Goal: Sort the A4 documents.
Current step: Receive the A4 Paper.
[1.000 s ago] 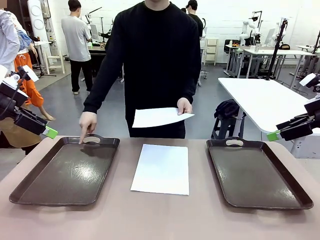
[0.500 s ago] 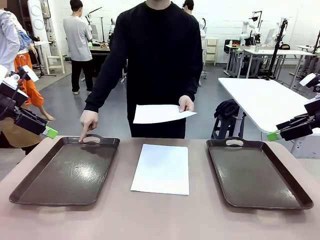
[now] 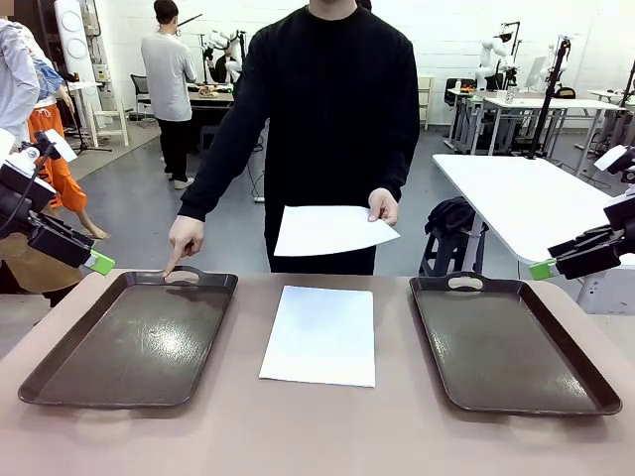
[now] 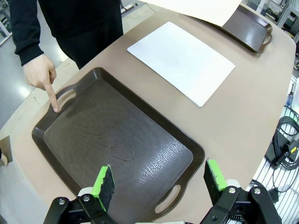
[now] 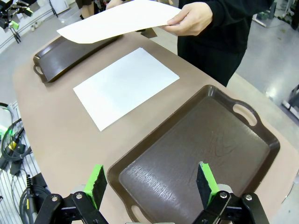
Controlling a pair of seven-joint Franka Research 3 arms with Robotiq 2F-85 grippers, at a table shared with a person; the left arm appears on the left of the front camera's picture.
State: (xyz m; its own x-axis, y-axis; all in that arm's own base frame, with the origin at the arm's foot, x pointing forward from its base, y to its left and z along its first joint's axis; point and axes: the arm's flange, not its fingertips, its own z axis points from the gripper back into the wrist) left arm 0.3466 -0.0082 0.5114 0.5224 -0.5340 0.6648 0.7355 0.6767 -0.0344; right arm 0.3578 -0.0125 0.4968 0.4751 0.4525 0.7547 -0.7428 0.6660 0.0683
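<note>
One A4 document [image 3: 320, 334] lies flat on the table between two dark brown trays; it also shows in the wrist views [image 4: 181, 61] [image 5: 125, 86]. The person holds a second sheet [image 3: 330, 229] [image 5: 117, 19] in one hand above the table's far edge. Their other hand [image 3: 185, 238] [image 4: 41, 76] points a finger at the far handle of the left tray [image 3: 134, 339] [image 4: 114, 142]. My left gripper [image 3: 99, 263] [image 4: 160, 179] hovers open above the left tray's near side. My right gripper [image 3: 541, 269] [image 5: 152, 183] hovers open above the right tray [image 3: 506, 342] [image 5: 196, 149]. Neither holds anything.
A white table [image 3: 526, 203] stands behind on the right. Other people stand at benches in the background. Cables [image 4: 286, 140] hang off the table's side in the left wrist view.
The person has shifted slightly to the right, and the held sheet moved right with the hand. The pointing finger stays at the left tray's handle. Both arms are still.
</note>
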